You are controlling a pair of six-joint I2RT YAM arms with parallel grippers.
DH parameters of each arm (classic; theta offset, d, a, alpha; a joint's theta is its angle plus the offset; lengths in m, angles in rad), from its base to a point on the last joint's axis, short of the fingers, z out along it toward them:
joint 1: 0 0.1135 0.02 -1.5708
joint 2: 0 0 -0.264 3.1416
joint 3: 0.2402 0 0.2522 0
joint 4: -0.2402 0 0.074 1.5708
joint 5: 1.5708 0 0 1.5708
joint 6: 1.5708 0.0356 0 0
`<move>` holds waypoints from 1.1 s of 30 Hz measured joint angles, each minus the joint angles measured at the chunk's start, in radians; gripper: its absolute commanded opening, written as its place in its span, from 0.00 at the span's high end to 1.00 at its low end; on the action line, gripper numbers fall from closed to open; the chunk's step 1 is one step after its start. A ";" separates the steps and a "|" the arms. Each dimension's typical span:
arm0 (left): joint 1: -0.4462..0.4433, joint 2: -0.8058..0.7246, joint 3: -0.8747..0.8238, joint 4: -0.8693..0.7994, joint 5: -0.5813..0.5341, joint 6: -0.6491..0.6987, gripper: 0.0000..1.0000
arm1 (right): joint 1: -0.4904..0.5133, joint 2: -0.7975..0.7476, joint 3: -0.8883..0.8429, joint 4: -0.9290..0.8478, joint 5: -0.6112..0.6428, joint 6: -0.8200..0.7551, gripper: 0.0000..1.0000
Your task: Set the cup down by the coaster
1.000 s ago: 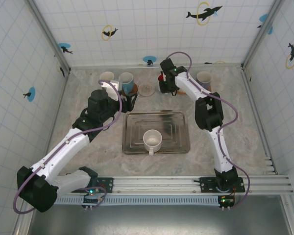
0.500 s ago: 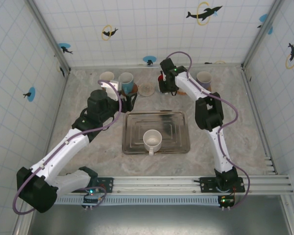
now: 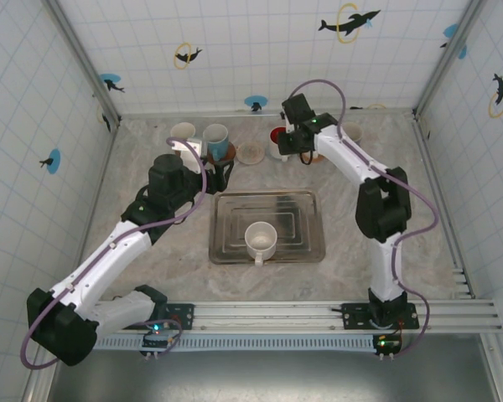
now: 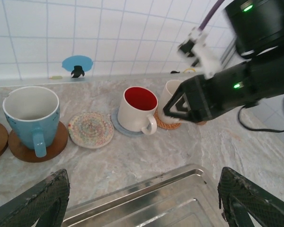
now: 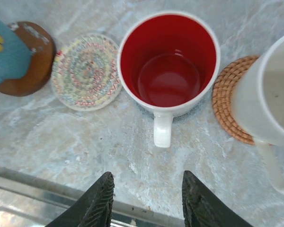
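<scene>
Red-lined cup upright just beside woven coaster, handle facing right claw. That claw is parted and empty; placement looks complete. Left claw gapes idle over tray.

The cup is white outside and red inside, empty, and stands upright at the far part of the marbled bench. Its handle points to the near side. It stands on a thin grey-blue coaster. A round woven coaster of many colours lies flat just beside it, on its left.
</scene>
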 measured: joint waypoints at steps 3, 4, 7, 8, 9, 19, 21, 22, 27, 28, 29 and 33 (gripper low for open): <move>-0.008 0.005 0.018 -0.035 0.003 -0.006 0.21 | 0.013 -0.099 -0.093 0.062 0.018 0.014 0.56; -0.015 0.009 0.028 -0.048 0.003 -0.008 0.22 | 0.017 -0.130 -0.127 0.083 0.024 0.019 0.56; -0.043 0.020 0.055 -0.085 0.002 -0.022 0.22 | 0.027 -0.206 -0.220 0.144 0.039 0.035 0.55; -0.053 0.023 0.063 -0.099 0.000 -0.023 0.23 | 0.029 -0.224 -0.245 0.162 0.042 0.040 0.55; -0.067 0.026 0.073 -0.116 -0.003 -0.023 0.23 | 0.031 -0.249 -0.279 0.183 0.045 0.047 0.55; -0.220 0.080 0.154 -0.317 -0.044 -0.038 0.26 | 0.035 -0.470 -0.610 0.378 0.087 0.137 0.52; -0.256 0.093 0.163 -0.355 -0.058 -0.049 0.26 | 0.035 -0.501 -0.666 0.407 0.097 0.159 0.52; -0.273 0.097 0.163 -0.373 -0.063 -0.053 0.26 | 0.035 -0.515 -0.692 0.421 0.100 0.169 0.52; -0.364 0.131 0.162 -0.461 -0.095 -0.083 0.27 | 0.031 -0.557 -0.770 0.481 0.121 0.200 0.51; -0.381 0.140 0.162 -0.474 -0.103 -0.089 0.28 | 0.029 -0.563 -0.779 0.489 0.122 0.203 0.51; -0.396 0.149 0.162 -0.485 -0.109 -0.095 0.27 | 0.026 -0.566 -0.786 0.495 0.121 0.207 0.51; -0.454 0.192 0.162 -0.532 -0.139 -0.125 0.28 | 0.011 -0.582 -0.816 0.530 0.122 0.222 0.51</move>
